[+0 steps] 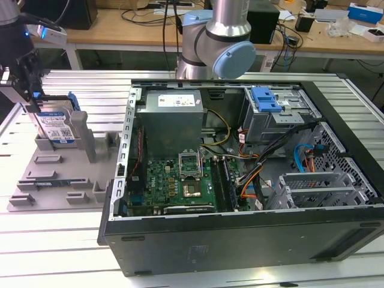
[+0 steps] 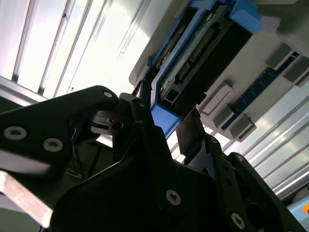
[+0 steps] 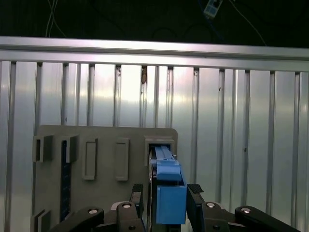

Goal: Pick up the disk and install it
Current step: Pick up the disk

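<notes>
**A:** At the exterior view's left, on the grey fixture tray [image 1: 60, 195], what is standing up?

**B:** The disk [image 1: 58, 125]. It stands on edge in one of the tray's slots. Its white-and-blue label shows, and the blue carrier frames it.

**A:** And the gripper [image 3: 166, 189]?

**B:** Right at the disk's upper end. In both wrist views the black fingers [image 3: 137, 193] sit one on each flat side of that blue-framed end, not yet closed onto it.

**A:** Is the disk out of its slot?

**B:** No. Its lower edge sits in the slot, and the tray lies flat on the ribbed metal surface [image 1: 54, 246].

**A:** Anything else in the tray?

**B:** A thin dark strip lies in another slot (what it is, I cannot tell).

**A:** Where is the computer case [image 1: 240, 234]?

**B:** Just beside the tray, towards the exterior view's right, lying on its side with the open side up. Inside are the green motherboard [image 1: 174, 180], the grey power supply box [image 1: 171, 117] with its white sticker, and a small blue latch [image 1: 266, 99] on the drive cage. The disk is well apart from that cage.

**A:** And the arm [image 1: 219, 36]?

**B:** Its grey-and-blue joint rises behind the case.
</notes>
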